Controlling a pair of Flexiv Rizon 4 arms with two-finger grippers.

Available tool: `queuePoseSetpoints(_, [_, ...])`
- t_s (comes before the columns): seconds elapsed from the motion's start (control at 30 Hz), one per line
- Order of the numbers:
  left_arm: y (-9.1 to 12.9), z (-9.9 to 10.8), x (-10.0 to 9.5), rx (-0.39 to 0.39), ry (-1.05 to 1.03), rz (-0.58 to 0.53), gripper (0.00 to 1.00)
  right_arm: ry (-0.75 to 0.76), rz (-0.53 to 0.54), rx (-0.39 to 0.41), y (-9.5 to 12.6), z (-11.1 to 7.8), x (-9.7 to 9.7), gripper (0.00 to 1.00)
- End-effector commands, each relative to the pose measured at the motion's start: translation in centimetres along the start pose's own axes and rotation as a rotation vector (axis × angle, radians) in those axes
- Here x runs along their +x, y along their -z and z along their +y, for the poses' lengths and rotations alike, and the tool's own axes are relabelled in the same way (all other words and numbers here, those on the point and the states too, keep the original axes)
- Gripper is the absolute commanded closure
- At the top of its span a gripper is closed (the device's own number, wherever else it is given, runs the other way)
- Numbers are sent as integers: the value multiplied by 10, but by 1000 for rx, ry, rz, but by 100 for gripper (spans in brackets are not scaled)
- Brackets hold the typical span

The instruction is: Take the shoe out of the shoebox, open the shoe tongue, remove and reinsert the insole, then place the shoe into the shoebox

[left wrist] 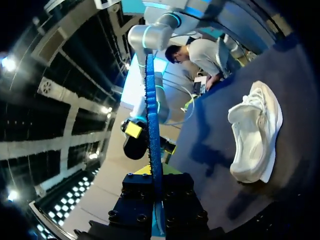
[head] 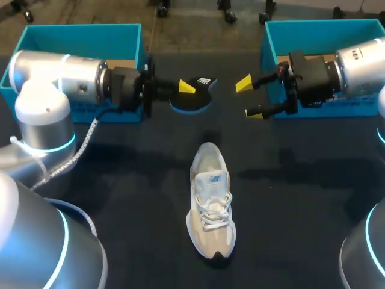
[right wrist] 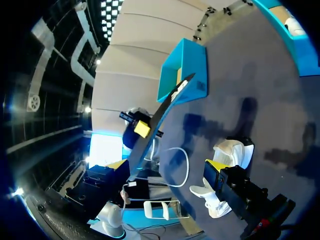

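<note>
Left gripper [head: 184,90] clamps the dark insole [head: 200,100]; right gripper [head: 249,97] fingers stand apart. White shoe [head: 210,201] rests upright on the table [head: 301,205], long axis running near-to-far, toe pointing toward the robot.

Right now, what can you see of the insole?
The insole is thin, black on top with a white logo, bright blue underneath. It is out of the shoe, held off the table by the left gripper, which is shut on one side edge near the middle; the ends jut out to both sides. The open right gripper is near but apart.
</note>
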State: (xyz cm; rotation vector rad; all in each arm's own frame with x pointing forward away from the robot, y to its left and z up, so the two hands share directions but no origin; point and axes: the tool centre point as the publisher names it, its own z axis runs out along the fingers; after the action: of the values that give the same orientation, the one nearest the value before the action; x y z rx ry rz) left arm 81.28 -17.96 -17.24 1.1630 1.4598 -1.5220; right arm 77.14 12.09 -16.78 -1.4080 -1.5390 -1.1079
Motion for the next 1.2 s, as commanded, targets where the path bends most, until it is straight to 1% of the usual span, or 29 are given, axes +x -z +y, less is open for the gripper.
queuePoseSetpoints(0.03, [1, -3, 6, 10, -213, -50, 100, 1, 1, -1, -2, 1, -1, 0])
queuePoseSetpoints(0.23, [1, -3, 6, 10, -213, -50, 100, 1, 1, -1, -2, 1, -1, 0])
queuePoseSetpoints(0.3, [-2, -2, 7, 38, -250, -47, 100, 1, 1, -1, -2, 1, -1, 0])
queuePoseSetpoints(0.4, [-4, -5, 6, 43, -291, -66, 100, 1, 1, -1, -2, 1, -1, 0])
queuePoseSetpoints(0.5, [-4, -7, 3, 23, -339, -74, 100, 1, 1, -1, -2, 1, -1, 0])
queuePoseSetpoints(0.6, [-5, -6, 0, -27, -346, -89, 100, 4, -2, 2, -3, 1, -1, 0])
queuePoseSetpoints(0.7, [-7, -2, 0, -105, -377, -78, 100, 35, -7, 7, -12, 0, 0, 0])
queuePoseSetpoints(0.8, [-13, 3, 1, -147, -386, -71, 100, 46, -9, 8, -22, -3, 0, 0])
queuePoseSetpoints(0.9, [-17, 10, 1, -162, -385, -82, 100, 38, -11, 2, -32, -5, 0, 0])
queuePoseSetpoints(1.03, [-19, 19, 0, -179, -382, -97, 100, 9, 21, -11, -44, -7, 3, 0])
queuePoseSetpoints(1.07, [-19, 20, 0, -180, -381, -97, 100, -16, 6, -17, -44, -8, 3, 0])
queuePoseSetpoints(1.2, [-22, 25, 3, -186, -378, -105, 100, -16, 6, -17, -44, -8, 3, 0])
